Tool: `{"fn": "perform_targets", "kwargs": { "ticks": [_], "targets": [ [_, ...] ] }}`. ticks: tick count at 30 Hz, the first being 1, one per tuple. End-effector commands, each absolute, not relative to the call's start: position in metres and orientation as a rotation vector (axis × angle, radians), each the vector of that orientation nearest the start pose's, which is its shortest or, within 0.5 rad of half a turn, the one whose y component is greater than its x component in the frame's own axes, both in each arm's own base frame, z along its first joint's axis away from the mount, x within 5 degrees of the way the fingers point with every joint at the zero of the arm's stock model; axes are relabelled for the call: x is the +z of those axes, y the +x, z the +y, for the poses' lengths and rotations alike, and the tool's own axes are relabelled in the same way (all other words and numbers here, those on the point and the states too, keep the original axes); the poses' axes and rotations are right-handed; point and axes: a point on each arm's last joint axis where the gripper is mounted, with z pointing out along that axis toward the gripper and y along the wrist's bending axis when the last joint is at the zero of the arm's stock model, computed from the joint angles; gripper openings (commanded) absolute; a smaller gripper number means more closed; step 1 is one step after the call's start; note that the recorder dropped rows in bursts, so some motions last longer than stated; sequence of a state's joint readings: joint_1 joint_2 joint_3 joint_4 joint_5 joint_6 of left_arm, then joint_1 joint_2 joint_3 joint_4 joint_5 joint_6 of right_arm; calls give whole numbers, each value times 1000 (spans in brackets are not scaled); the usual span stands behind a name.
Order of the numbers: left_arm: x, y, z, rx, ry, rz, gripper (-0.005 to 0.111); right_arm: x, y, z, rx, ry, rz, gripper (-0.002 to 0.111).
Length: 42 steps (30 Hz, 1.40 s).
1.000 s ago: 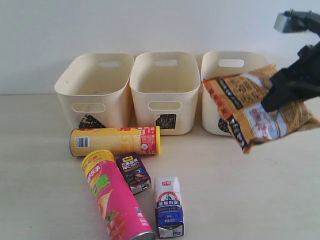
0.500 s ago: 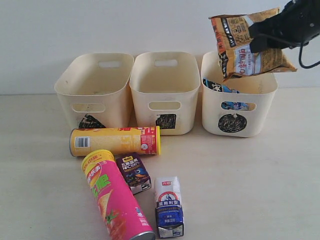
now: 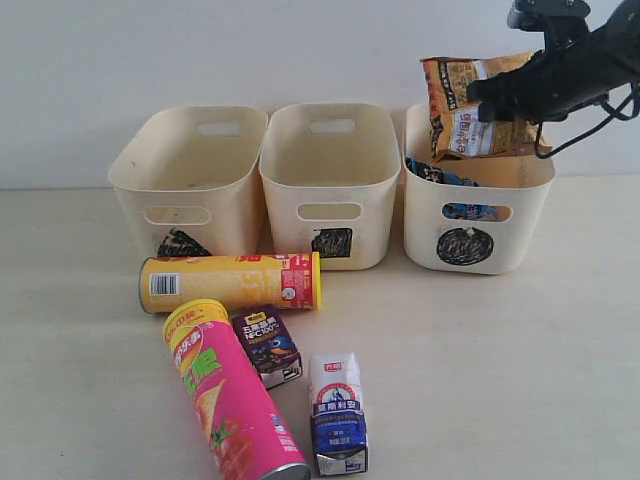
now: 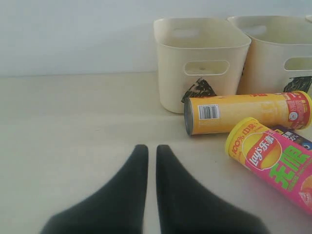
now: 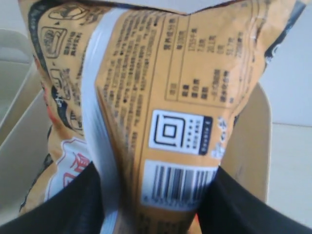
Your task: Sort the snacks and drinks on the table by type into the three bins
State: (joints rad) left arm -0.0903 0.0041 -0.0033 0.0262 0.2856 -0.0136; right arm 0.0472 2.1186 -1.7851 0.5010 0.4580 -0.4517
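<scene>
My right gripper (image 3: 500,97) is shut on the orange-tan bag (image 3: 460,105) and holds it over the circle bin (image 3: 478,245), its lower edge at the rim; the bag (image 5: 161,97) fills the right wrist view. The blue-white-black bag (image 3: 440,175) lies inside that bin. On the table lie the yellow tube (image 3: 230,283), the pink tube (image 3: 235,405), the purple carton (image 3: 268,346) and the white-blue carton (image 3: 336,414). The triangle bin (image 3: 190,180) and square bin (image 3: 332,185) stand left of it. My left gripper (image 4: 152,151) is shut, low over bare table, short of the yellow tube (image 4: 246,113) and the pink tube (image 4: 275,158).
A pale wall (image 3: 300,50) rises right behind the three bins. The table (image 3: 500,380) is bare at the front right and at the far left. The two tubes and two cartons lie close together in front of the triangle and square bins.
My right gripper carried the orange-tan bag up and leftward from the right side to above the circle bin, then lowered it toward the rim. The left arm has not moved.
</scene>
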Motion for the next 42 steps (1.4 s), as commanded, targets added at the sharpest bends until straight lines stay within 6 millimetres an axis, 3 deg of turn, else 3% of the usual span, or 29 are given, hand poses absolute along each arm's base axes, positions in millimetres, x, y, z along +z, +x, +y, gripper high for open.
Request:
{"fn": "perform_targets", "kwargs": {
  "ticks": [1, 7, 9, 10, 13, 16, 19, 24, 32, 37, 42],
  "targets": [
    [188, 55, -4, -55, 84, 1762, 6, 245, 507, 39, 269, -125, 2195, 14],
    [188, 55, -4, -55, 84, 1762, 6, 244, 507, 40, 264, -135, 2194, 72],
    [188, 55, -4, -55, 84, 1762, 6, 246, 508, 40, 267, -138, 2191, 83],
    [188, 55, -4, -55, 84, 1762, 6, 249, 507, 40, 266, -139, 2185, 84],
    [188, 55, -4, -55, 84, 1762, 6, 264, 503, 40, 264, -141, 2155, 79],
    [188, 55, -4, -55, 84, 1762, 6, 281, 496, 40, 261, -167, 2144, 68],
    [188, 55, -4, -55, 84, 1760, 6, 295, 485, 41, 256, -225, 2173, 47],
    [188, 55, -4, -55, 84, 1760, 6, 312, 465, 41, 236, -312, 2258, 2],
    [188, 55, -4, -55, 84, 1760, 6, 340, 427, 33, 152, -322, 2401, 0],
    [188, 55, -4, -55, 84, 1760, 6, 361, 384, 15, -61, -216, 2359, 0],
    [188, 55, -4, -55, 84, 1760, 6, 366, 339, 0, -245, -186, 2389, 0]
  ]
}}
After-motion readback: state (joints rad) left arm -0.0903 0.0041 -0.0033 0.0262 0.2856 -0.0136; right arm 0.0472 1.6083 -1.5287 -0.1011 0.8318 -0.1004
